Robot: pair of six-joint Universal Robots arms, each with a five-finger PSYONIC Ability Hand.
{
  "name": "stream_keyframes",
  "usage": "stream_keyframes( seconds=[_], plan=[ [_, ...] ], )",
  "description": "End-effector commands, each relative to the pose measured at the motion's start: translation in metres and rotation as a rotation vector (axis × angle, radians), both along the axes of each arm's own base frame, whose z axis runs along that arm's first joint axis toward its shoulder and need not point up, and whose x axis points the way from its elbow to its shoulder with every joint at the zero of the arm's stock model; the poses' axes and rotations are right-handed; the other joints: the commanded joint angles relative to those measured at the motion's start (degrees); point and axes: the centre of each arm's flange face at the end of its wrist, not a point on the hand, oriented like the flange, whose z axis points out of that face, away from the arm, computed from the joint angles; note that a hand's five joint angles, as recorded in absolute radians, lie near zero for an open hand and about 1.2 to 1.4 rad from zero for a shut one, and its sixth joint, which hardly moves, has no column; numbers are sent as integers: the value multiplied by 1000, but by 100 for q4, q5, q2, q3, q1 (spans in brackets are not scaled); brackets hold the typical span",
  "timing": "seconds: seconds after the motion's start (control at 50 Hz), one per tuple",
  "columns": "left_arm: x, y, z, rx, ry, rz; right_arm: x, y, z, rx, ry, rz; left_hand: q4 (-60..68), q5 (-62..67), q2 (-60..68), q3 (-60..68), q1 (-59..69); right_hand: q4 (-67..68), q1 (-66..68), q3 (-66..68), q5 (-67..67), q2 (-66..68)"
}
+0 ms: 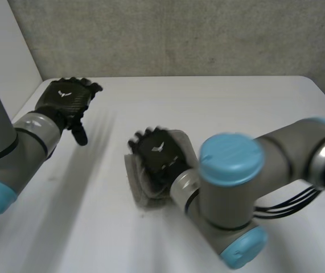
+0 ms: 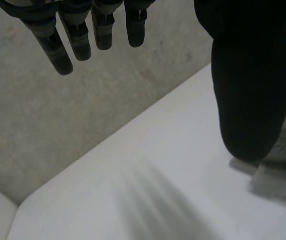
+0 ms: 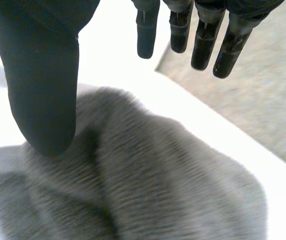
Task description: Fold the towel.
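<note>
A small grey towel [image 1: 136,185] lies bunched in a thick pad at the middle of the white table [image 1: 219,108]. My right hand [image 1: 157,152] hovers palm-down over it, covering most of it in the head view. In the right wrist view the towel [image 3: 148,185] sits under the palm, the fingers [image 3: 203,42] straight and apart from the thumb, holding nothing. My left hand [image 1: 66,98] is raised at the table's far left, well away from the towel, fingers [image 2: 77,37] straight and spread. A corner of the towel [image 2: 283,165] shows beside the left thumb.
A grey wall [image 1: 179,34] rises behind the table's far edge. The table's left edge [image 1: 31,94] runs close beside my left hand. My right arm [image 1: 247,182] crosses the table's near right part.
</note>
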Motion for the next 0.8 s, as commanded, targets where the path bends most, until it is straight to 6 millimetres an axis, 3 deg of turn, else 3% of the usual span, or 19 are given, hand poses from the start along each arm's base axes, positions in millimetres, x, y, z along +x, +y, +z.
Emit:
stream_keyframes(
  seconds=[0.02,0.06,0.12,0.18,0.2,0.28,0.4,0.46,0.56,0.7,0.8],
  plan=[
    [-39,7,9,-8,96,-97,-37,-25,46,26,-146,-132,84,-117,98,85,40,-614,-662,-663,-646,-612],
    [-58,9,4,31,160,-128,-49,-34,45,83,-172,-184,118,-84,131,118,73,-614,-662,-663,-646,-612],
    [-65,8,-2,58,190,-138,-58,-41,42,125,-176,-222,152,-50,165,152,107,-614,-662,-663,-646,-612],
    [-95,13,-30,165,252,-187,-80,-63,32,258,-190,-332,152,-50,165,152,107,-614,-662,-663,-646,-612],
    [-95,13,-30,165,252,-188,-80,-63,32,258,-190,-332,152,-50,165,152,107,-614,-662,-663,-646,-612],
    [-110,20,-68,285,229,-196,-86,-74,13,345,-157,-374,168,-33,182,169,124,-614,-662,-663,-646,-612],
    [-101,22,-104,394,154,-125,-75,-78,0,385,-140,-320,202,0,215,202,158,-614,-662,-663,-646,-612],
    [-95,22,-109,413,136,-98,-70,-79,-4,396,-136,-294,202,0,215,202,158,-614,-662,-663,-646,-612],
    [-72,23,-128,458,80,-6,-51,-74,-27,430,-75,-229,202,0,215,202,158,-614,-662,-663,-646,-612],
    [-63,23,-127,458,56,18,-37,-68,-51,392,23,-179,202,0,215,202,158,-614,-662,-663,-646,-612],
    [-63,26,-108,407,38,-6,-37,-70,-40,345,29,-174,152,-50,165,152,107,-614,-662,-663,-646,-612]
  ],
)
